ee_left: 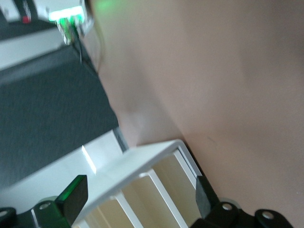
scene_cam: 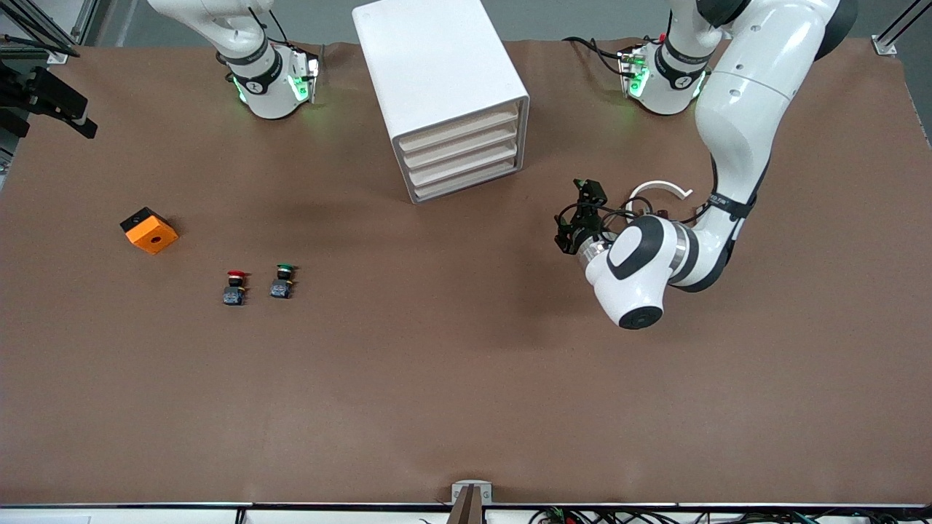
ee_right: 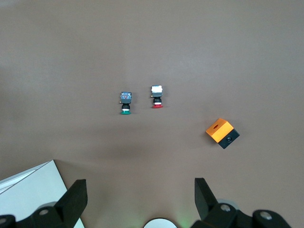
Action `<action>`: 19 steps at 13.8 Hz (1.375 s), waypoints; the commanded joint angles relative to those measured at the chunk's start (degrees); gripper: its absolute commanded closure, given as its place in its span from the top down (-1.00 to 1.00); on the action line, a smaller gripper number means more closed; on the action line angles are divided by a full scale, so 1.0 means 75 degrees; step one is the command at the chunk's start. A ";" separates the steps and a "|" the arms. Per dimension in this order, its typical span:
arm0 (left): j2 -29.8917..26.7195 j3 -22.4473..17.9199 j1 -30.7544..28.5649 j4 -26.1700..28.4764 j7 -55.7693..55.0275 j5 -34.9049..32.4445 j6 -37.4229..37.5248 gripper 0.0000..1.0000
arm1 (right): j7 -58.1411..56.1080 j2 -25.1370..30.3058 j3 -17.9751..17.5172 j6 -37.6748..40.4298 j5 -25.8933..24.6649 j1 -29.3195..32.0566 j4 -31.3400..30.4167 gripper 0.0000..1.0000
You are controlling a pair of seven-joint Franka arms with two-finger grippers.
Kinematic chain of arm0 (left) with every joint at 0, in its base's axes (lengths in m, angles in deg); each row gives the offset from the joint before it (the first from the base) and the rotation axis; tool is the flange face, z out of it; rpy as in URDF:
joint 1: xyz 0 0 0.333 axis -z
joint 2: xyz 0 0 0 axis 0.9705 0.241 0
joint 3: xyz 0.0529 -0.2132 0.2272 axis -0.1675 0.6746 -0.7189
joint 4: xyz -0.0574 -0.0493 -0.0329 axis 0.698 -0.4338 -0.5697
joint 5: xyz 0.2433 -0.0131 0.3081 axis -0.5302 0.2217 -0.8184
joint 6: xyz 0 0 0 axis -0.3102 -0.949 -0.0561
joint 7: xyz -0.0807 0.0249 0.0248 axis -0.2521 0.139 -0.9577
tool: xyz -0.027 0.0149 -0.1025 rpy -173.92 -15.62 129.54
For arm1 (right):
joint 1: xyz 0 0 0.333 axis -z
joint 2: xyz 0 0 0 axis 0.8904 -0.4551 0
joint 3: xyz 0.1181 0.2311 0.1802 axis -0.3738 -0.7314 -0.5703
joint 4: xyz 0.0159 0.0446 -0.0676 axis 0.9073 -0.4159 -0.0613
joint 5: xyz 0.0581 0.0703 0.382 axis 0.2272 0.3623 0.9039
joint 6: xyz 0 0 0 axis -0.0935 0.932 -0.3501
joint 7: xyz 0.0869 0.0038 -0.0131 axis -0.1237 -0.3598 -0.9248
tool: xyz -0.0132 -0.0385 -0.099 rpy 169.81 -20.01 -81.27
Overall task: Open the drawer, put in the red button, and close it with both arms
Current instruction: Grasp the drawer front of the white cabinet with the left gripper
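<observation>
The white cabinet [scene_cam: 444,87] stands near the robots' bases, and its four drawers sit flush. The drawer [scene_cam: 459,128], the uppermost one, is shut. The red button [scene_cam: 234,286] stands on the mat toward the right arm's end, beside a green-capped one [scene_cam: 282,280]. My left gripper [scene_cam: 579,218] hangs low beside the cabinet front, toward the left arm's end. In the left wrist view it [ee_left: 140,195] is open, with the cabinet's drawer fronts [ee_left: 161,190] ahead between its fingers. My right gripper [ee_right: 140,199] is open high above the mat, looking down on the red button [ee_right: 157,96].
An orange and black box [scene_cam: 149,230] lies toward the right arm's end, farther from the front camera than the buttons. The right wrist view also shows the green button [ee_right: 125,103], the orange box [ee_right: 222,133] and a cabinet corner [ee_right: 28,190]. Brown mat covers the table.
</observation>
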 commanded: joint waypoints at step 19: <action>0.1230 0.0067 0.0580 -0.0325 -0.4102 0.2432 0.0886 1.00 | 0.0053 0.0164 -0.0112 -0.0102 -0.0343 -0.0067 -0.0118 1.00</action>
